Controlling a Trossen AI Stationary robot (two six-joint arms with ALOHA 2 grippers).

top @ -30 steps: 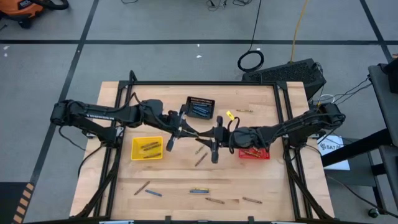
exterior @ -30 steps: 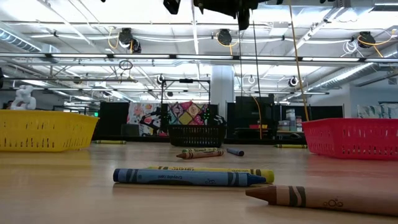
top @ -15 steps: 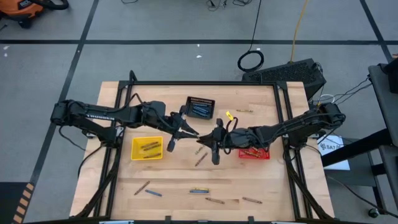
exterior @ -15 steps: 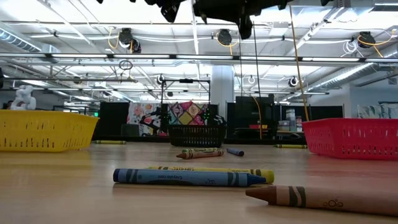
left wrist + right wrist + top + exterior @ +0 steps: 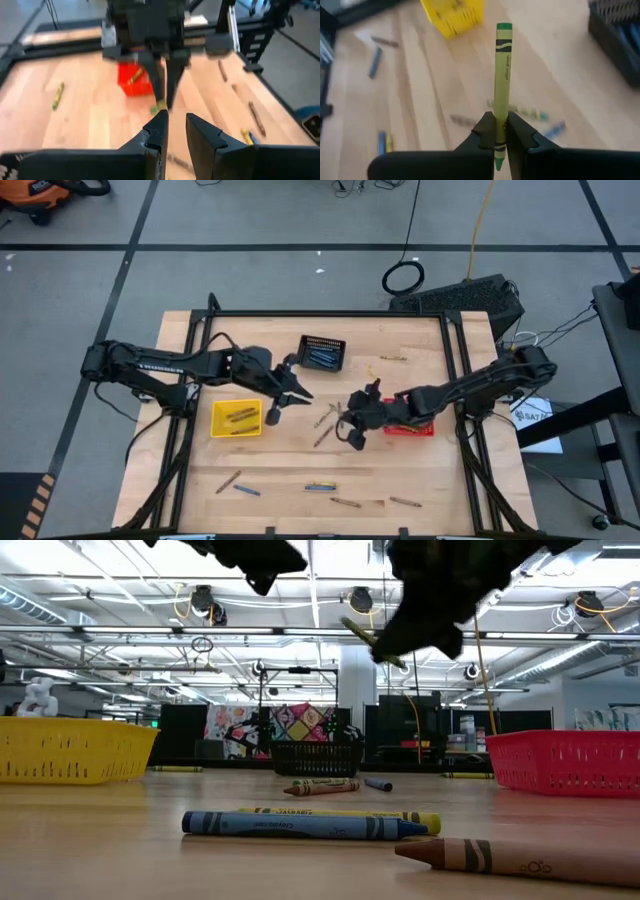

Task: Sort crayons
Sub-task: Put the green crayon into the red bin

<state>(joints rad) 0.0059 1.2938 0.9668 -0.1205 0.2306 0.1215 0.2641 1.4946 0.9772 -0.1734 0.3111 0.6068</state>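
Note:
My right gripper (image 5: 350,423) is above the table's middle, just left of the red basket (image 5: 410,426), and is shut on a yellow-green crayon (image 5: 502,75). The crayon also shows in the low view (image 5: 362,636). My left gripper (image 5: 290,388) is open and empty, between the yellow basket (image 5: 236,418) and the black basket (image 5: 322,352). Three crayons (image 5: 322,428) lie flat on the table between the grippers. Several more lie near the front edge (image 5: 320,487). My right gripper pinches the yellow-green crayon near one end (image 5: 498,131) between its two fingers. The crayon lies across the fingers and sticks out to one side of them. It is lifted clear of the table.
One crayon (image 5: 392,358) lies near the far edge, right of the black basket. The yellow basket and the red basket each hold some crayons, and the black basket holds blue ones. Bare wood lies between the middle crayons and the front row.
My right gripper has turned and come down a little toward the table's near edge, having closed on the crayon; it now shows lower in the low view. My left gripper has come down a little and opened part way.

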